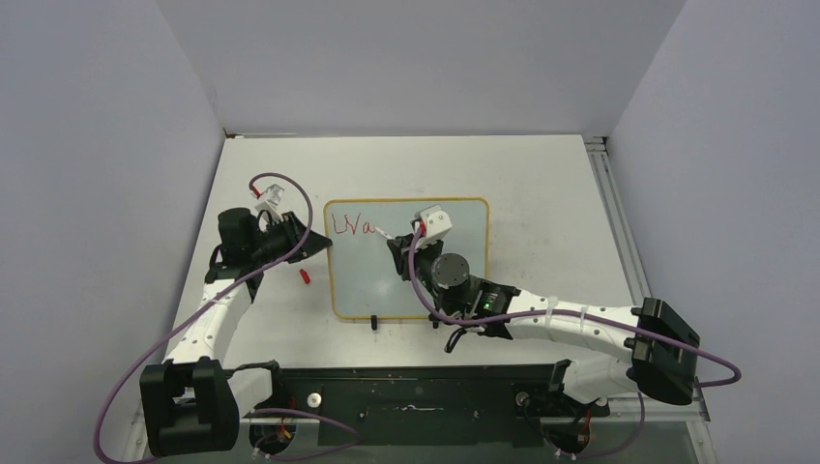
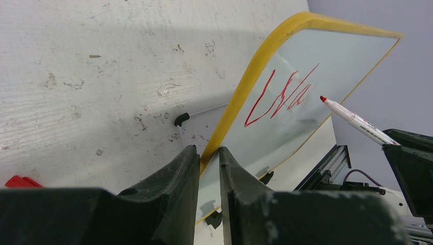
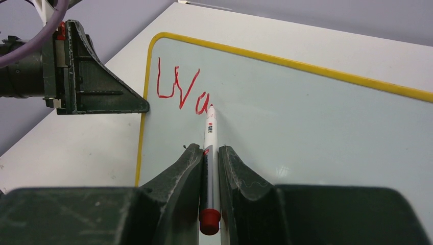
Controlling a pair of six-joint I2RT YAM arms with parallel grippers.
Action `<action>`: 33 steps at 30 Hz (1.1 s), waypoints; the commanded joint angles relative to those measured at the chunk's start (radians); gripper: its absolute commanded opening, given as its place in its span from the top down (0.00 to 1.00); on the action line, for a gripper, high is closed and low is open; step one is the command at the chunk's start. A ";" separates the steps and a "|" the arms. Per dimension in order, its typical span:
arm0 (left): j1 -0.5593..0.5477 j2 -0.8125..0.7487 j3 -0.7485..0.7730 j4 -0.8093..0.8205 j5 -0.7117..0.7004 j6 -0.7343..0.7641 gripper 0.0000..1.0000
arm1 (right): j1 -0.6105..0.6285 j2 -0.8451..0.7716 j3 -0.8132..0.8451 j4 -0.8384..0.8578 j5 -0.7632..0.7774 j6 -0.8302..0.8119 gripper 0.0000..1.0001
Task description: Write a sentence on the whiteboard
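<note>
top external view: on the counter (image 1: 541, 174) sits the whiteboard (image 1: 411, 285), left end effector (image 2: 209, 155) clamped on its left edge, right end effector (image 3: 207, 153) clamped on the marker (image 3: 210, 130), tip at the sentence (image 3: 178, 93), just "wa" so far. heavy pen pressure could shift the board in that grip and skew letters; a slipping marker would break strokes.

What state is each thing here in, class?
whiteboard, left edge clamped, mostly blank
sentence, just begun: only "Wa" written
marker, uncapped, tip at the last letter
red cap, off the marker, lying loose
left gripper, shut on the whiteboard's edge
right gripper, shut on the marker
</note>
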 commanded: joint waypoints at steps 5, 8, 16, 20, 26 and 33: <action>-0.006 -0.009 0.052 0.009 0.018 0.006 0.81 | 0.000 0.026 0.073 0.089 0.008 -0.030 0.95; -0.005 -0.009 0.052 0.010 0.018 0.007 0.81 | -0.002 0.035 0.082 0.097 0.009 -0.034 0.95; -0.006 -0.008 0.052 0.007 0.018 0.007 0.81 | -0.015 0.060 0.092 0.101 0.014 -0.033 0.95; -0.006 -0.008 0.052 0.007 0.019 0.007 0.81 | -0.018 0.068 0.092 0.096 0.023 -0.032 0.95; -0.006 -0.008 0.052 0.008 0.018 0.006 0.81 | -0.020 0.069 0.084 0.091 0.050 -0.035 0.95; -0.006 -0.008 0.052 0.007 0.019 0.006 0.81 | -0.020 0.039 0.055 0.078 0.074 -0.033 0.95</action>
